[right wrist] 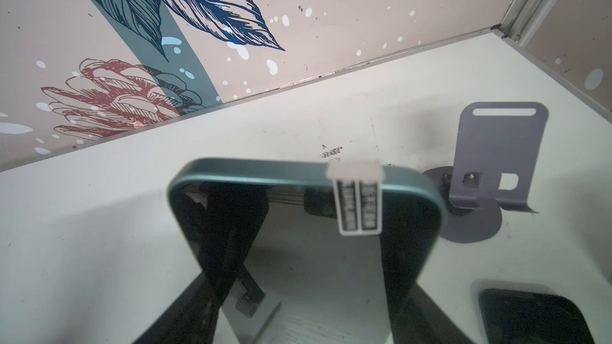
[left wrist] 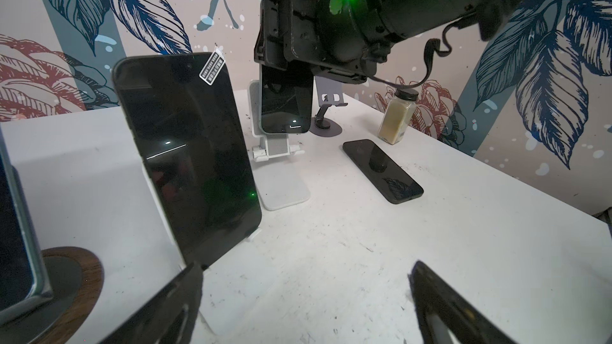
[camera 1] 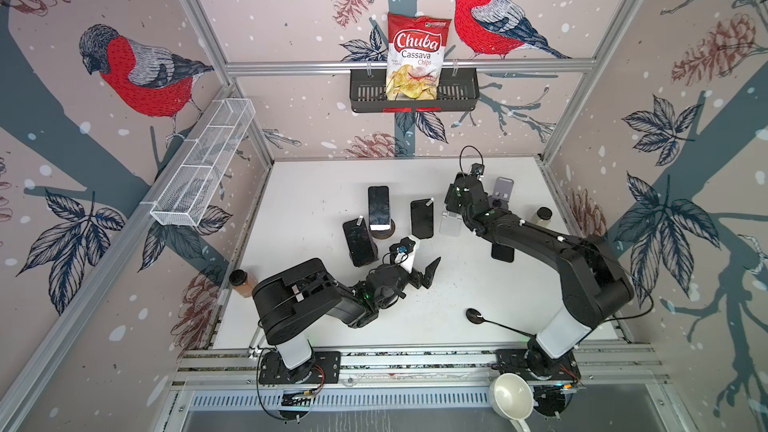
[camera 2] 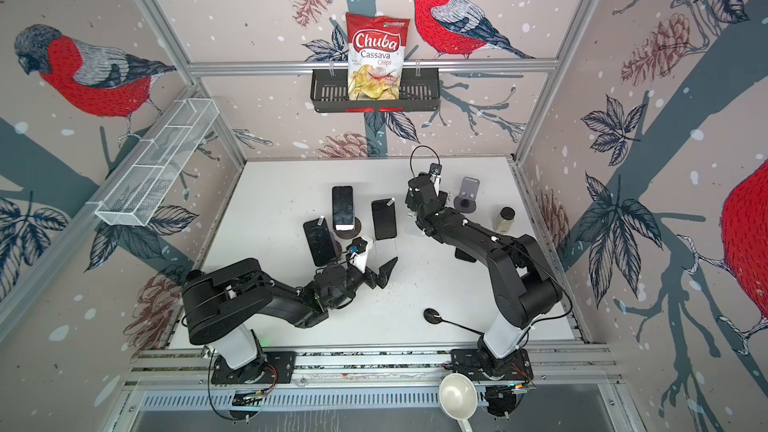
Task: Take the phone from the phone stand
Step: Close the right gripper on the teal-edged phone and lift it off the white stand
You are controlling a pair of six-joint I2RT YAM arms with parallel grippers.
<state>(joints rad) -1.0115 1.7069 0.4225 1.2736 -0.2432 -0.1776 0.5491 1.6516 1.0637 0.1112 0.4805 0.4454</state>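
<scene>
In both top views the only writing I can read is on the red-and-white bag (camera 1: pixel 417 56) standing in the black basket (camera 1: pixel 457 93) on the back rail: "Chuba Cassava Chips". The smaller print on it is too fine to make out. Below, on the white surface (camera 1: pixel 311 201), the right arm reaches over the white phone stand (camera 1: pixel 451 224) and hides the phone there. Three other dark phones (camera 1: pixel 378 207) stand propped near the middle, and a grey stand (camera 1: pixel 500 193) sits just beyond the arm.

In the left wrist view, the left gripper (left wrist: pixel 304 309) hangs low with its fingers (left wrist: pixel 165 306) spread wide over bare surface. Ahead, the phone (left wrist: pixel 286 104) leans upright against the phone stand's back plate, its lower end at the ledge and its top under the right arm's black hand. A nearer phone (left wrist: pixel 188 160) carries a small white tab (left wrist: pixel 212 66) with black print too small to read. A flat phone (left wrist: pixel 382 172) lies near a jar (left wrist: pixel 395 117).

In the right wrist view, the right gripper (right wrist: pixel 309 277) has its fingers (right wrist: pixel 430 309) pressed against the phone's two long edges — clamped on it. A sticker (right wrist: pixel 357 206) folded over the teal top edge shows two black bars of white lettering, blurred past reading.
</scene>
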